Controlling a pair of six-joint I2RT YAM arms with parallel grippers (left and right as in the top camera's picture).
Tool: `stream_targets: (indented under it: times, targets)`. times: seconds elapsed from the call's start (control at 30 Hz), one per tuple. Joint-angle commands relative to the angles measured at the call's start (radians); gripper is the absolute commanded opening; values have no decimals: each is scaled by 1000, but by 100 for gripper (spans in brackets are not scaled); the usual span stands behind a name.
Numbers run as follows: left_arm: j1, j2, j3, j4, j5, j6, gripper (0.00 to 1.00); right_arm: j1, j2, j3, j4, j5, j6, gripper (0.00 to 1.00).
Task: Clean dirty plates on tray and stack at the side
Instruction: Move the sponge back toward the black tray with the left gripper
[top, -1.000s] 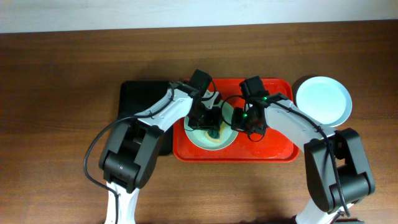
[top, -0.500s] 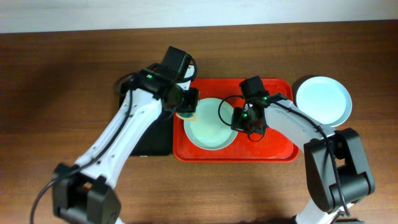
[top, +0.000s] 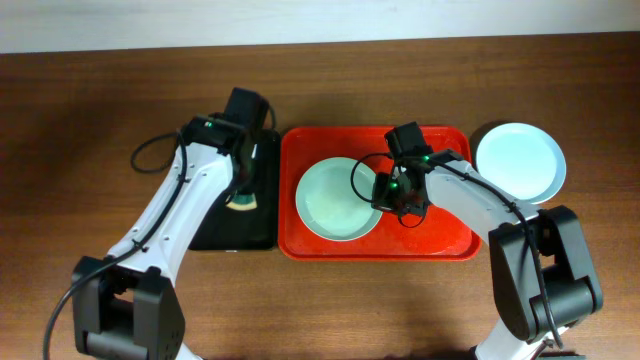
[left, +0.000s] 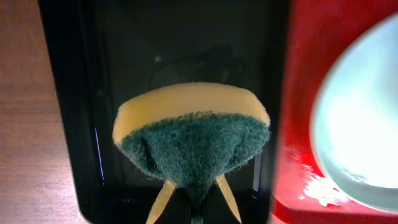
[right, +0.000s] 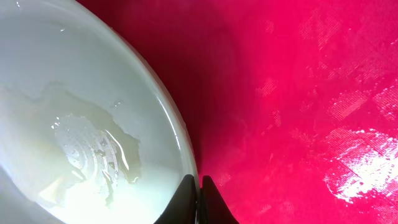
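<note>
A pale blue-green plate (top: 338, 199) lies on the red tray (top: 440, 225), wet and with no smear showing; it also shows in the left wrist view (left: 367, 124) and the right wrist view (right: 74, 124). My right gripper (top: 384, 192) (right: 198, 186) is shut on that plate's right rim. My left gripper (top: 243, 180) (left: 194, 199) is shut on a yellow and green sponge (top: 240, 203) (left: 193, 137) and holds it over the black tray (top: 215, 225) (left: 81, 93). Another pale plate (top: 519, 163) sits on the table right of the red tray.
The black tray lies against the red tray's left side. Brown wooden table (top: 90, 120) extends left, front and back. A pale wall edge runs along the far side. Cables loop at both arms.
My left gripper has carried the sponge off the plate, leftwards over the black tray. The right gripper has kept its hold on the rim.
</note>
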Motion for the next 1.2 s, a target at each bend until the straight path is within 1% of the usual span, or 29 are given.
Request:
stream_targets:
  times: [0.0, 0.17, 0.3, 0.63, 0.73, 0.8, 0.83, 0.9, 0.97, 1.07, 1.17]
  targets:
    - [35, 8, -135, 72, -16, -6, 0, 6, 2, -11, -3, 13, 6, 4]
    - [60, 8, -253, 183, -9, -5, 0, 6, 2, -11, -3, 13, 6, 4]
    - [61, 8, -306, 247, 5, -5, 0, 6, 2, -11, -3, 13, 6, 4]
    - [61, 8, -387, 322, 14, -6, 0, 6, 2, -11, -3, 13, 6, 4]
    - [61, 8, -391, 335, 14, -6, 0, 6, 2, -11, -3, 13, 6, 4]
    - [61, 8, -391, 336, 14, -6, 4, 6, 2, -11, -3, 13, 6, 4]
    - [61, 8, -391, 336, 14, -6, 4, 6, 2, -11, -3, 13, 6, 4]
    - [61, 8, -391, 336, 14, -6, 4, 6, 2, -11, -3, 13, 6, 4]
    - [61, 8, -391, 336, 14, -6, 0, 6, 2, -11, -3, 13, 6, 4]
    - [61, 3, -381, 331, 14, -6, 0, 6, 2, -11, -3, 13, 6, 4]
    - [61, -32, -321, 301, 13, -6, 0, 6, 2, -11, -3, 13, 6, 4]
